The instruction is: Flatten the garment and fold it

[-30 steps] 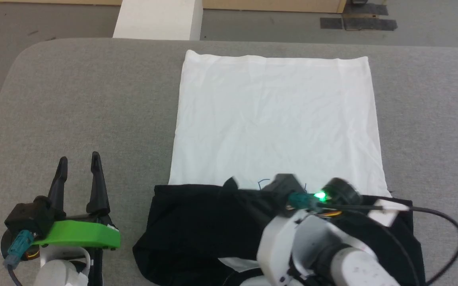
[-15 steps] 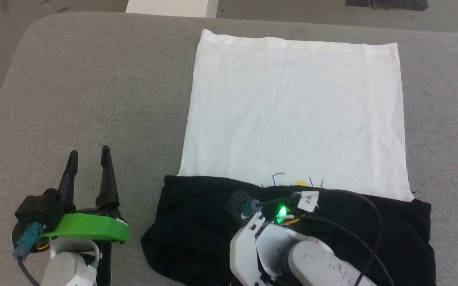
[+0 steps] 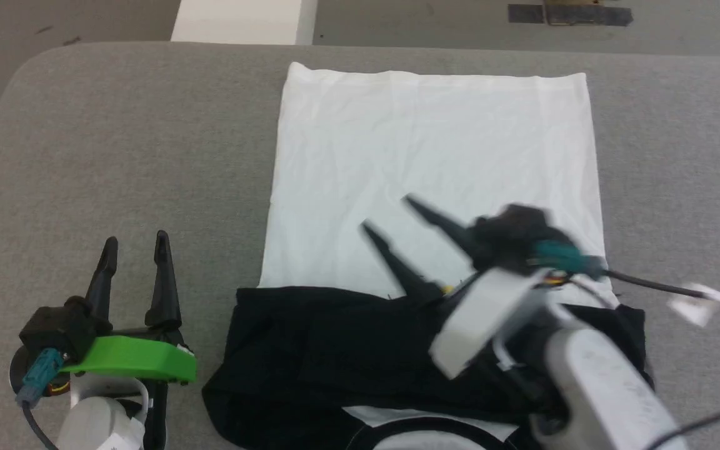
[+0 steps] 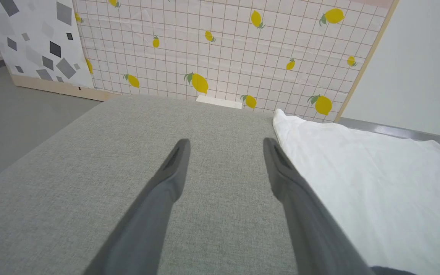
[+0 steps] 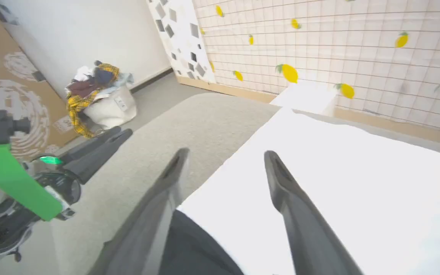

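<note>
Garment [image 3: 429, 144], a white T-shirt with black sleeves, lies flat on the grey fabric-covered table [image 3: 116, 125], right of centre on my head camera. Its white body runs away from me to a straight far hem, smooth apart from faint creases. The black sleeves are folded in across the near end as one dark, rumpled band.

I see the right gripper [image 3: 386, 212] over the line where white meets black, its two long dark fingers spread wide and pinching nothing. That arm is blurred, so I cannot tell whether the tips touch the cloth. On the right wrist camera the same fingers [image 5: 174, 179] stand apart above white cloth and a black edge.

The left gripper [image 3: 135, 239] is over bare table well left of the garment, fingers parted and empty. Its wrist camera shows the garment's white edge just beside the finger on that view's right, with a lemon-print tiled wall [image 4: 204, 46] beyond.
</note>
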